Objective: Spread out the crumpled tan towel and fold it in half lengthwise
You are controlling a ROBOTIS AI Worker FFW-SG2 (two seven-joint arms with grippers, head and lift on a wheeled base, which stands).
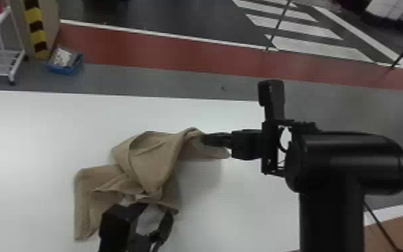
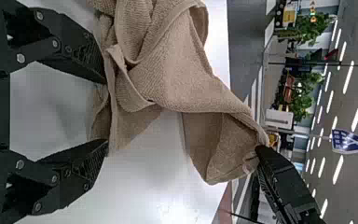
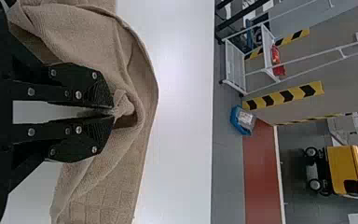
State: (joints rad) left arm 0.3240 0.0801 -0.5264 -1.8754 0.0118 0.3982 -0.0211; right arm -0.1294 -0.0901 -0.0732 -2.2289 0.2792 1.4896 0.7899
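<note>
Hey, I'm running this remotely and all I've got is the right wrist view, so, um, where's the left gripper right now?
Observer: In the head view, the left gripper is at the near side of the tan towel, the side closest to the robot.

Operator: Okay, and has it got hold of any cloth over there?

Observer: It doesn't look like it: in the left wrist view its fingers stand wide apart, with the towel just at their tips.
</note>
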